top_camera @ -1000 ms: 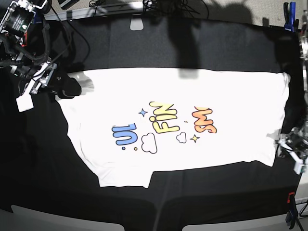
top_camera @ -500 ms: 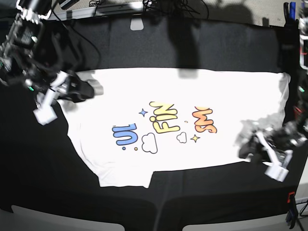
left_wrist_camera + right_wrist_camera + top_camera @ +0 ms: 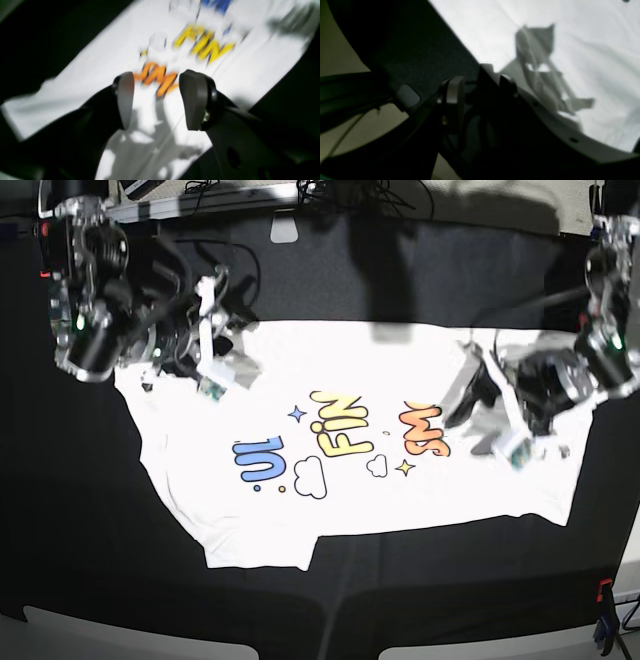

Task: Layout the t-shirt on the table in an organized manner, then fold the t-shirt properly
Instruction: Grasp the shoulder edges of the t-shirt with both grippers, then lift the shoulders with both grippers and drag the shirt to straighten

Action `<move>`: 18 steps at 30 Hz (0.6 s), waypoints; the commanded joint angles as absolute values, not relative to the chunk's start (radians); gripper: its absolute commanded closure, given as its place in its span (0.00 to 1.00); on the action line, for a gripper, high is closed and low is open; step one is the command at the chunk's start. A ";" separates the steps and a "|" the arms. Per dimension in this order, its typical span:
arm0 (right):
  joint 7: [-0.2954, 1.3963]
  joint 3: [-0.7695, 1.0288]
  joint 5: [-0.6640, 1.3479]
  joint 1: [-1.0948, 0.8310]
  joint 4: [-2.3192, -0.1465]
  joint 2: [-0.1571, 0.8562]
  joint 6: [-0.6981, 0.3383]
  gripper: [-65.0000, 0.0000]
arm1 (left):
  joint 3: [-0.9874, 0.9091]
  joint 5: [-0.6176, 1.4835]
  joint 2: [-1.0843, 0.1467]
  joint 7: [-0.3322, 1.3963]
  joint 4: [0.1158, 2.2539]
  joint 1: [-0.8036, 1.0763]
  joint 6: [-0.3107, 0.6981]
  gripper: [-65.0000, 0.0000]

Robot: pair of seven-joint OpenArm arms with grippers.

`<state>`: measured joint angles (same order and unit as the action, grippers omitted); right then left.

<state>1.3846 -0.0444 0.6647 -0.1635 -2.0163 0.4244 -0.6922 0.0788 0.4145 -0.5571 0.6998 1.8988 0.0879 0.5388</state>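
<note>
**Shirt's flat, both arms over it, no grip now**

Left wrist view first: my left gripper [image 3: 156, 100] has its jaws part open with nothing between them, hanging over the t-shirt [image 3: 105, 65]. The orange letters [image 3: 157, 76] sit right in the gap, yellow letters [image 3: 205, 45] up around 1 o'clock from there. It's all smeared with motion blur, so I can't say how high I am above the cloth.

Right wrist view: my right gripper [image 3: 480, 96] is mostly in shadow. One pale pad shows, the other is just a dark tip, but it's part open. It's moving over the black table cloth [image 3: 425, 47] right at the shirt's edge, white fabric [image 3: 582, 37] running off toward 2 o'clock.

Base view: the t-shirt lies folded lengthwise mid-table [image 3: 90, 520], print partly covered. Left gripper [image 3: 500, 420] is over the shirt at 3 o'clock, right gripper [image 3: 215, 360] over the corner at 10 o'clock.

My take: folding has already begun, with one side folded over. I'd let the arms settle, then pinch only matching edge points, low and flat, so one layer lifts without dragging the rest into wrinkles.
</note>
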 commanded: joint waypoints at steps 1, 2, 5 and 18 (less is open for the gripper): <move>1.362 -0.039 0.667 -0.184 -2.060 0.446 -0.698 0.65 | 0.072 0.373 -0.569 0.680 1.917 0.107 0.540 0.55; 1.354 -0.039 0.649 -0.213 -2.089 0.456 -0.698 0.65 | 0.072 0.307 -0.569 0.680 1.917 0.138 0.540 0.55; 1.330 -0.039 0.591 -0.299 -2.160 0.499 -0.698 0.65 | 0.072 0.101 -0.569 0.650 1.917 0.230 0.539 0.55; 1.217 -0.039 0.445 -0.416 -2.212 0.657 -0.698 0.65 | 0.072 -0.411 -0.736 0.422 1.809 0.490 0.239 0.55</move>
